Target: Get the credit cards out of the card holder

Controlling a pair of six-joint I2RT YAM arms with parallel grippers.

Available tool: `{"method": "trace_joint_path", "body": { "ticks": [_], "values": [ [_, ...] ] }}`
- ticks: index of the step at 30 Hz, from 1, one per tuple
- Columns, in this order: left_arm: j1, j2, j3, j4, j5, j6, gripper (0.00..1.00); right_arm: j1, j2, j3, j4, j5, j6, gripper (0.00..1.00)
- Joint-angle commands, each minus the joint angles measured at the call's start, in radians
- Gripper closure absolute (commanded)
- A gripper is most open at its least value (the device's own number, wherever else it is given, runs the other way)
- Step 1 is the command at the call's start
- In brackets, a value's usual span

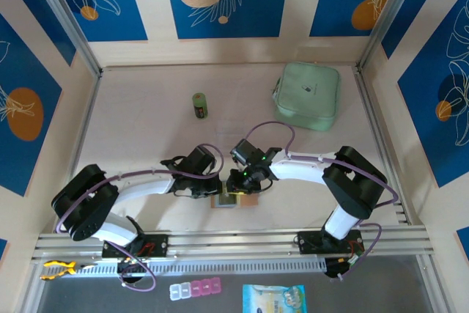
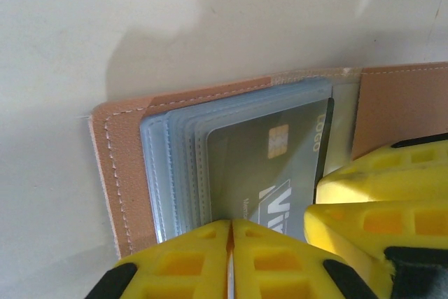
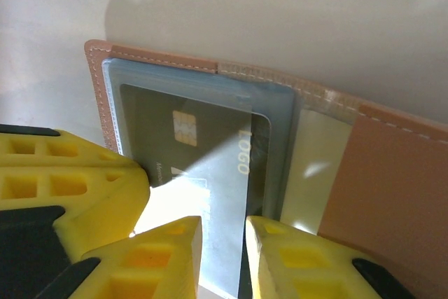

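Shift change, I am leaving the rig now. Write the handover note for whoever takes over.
Left pincer: shut, tips over the clear pockets of the card holder.
Right pincer: jaws narrowly apart, with a pocket and the edge of the dark credit card between them. Firm grip not confirmable.
Card holder: lying open on the table.
Done: holder opened.
Left: the dark card sits in its pocket. Pull it out, then check the other pockets.
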Motion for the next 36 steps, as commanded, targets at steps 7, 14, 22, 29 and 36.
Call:
{"method": "trace_joint_path", "body": {
  "ticks": [7, 14, 22, 29, 36],
  "values": [
    [-0.009, -0.036, -0.004, -0.073, -0.055, 0.025, 0.8, -0.005, -0.025, -0.007, -0.102, 0.057, -0.008, 0.73],
    [-0.009, -0.076, 0.015, -0.085, -0.055, 0.015, 0.73, -0.006, -0.075, -0.029, -0.064, 0.044, -0.001, 0.73],
    [-0.009, -0.047, 0.002, -0.056, -0.033, 0.011, 0.82, -0.033, -0.136, -0.131, 0.139, -0.07, 0.023, 0.72],
    [-0.009, -0.015, -0.014, -0.054, -0.049, 0.009, 0.85, -0.047, -0.131, -0.16, 0.199, -0.107, 0.022, 0.72],
    [-0.009, -0.014, -0.021, -0.073, -0.061, 0.016, 0.86, -0.049, -0.101, -0.153, 0.224, -0.13, 0.021, 0.73]
  ]
}}
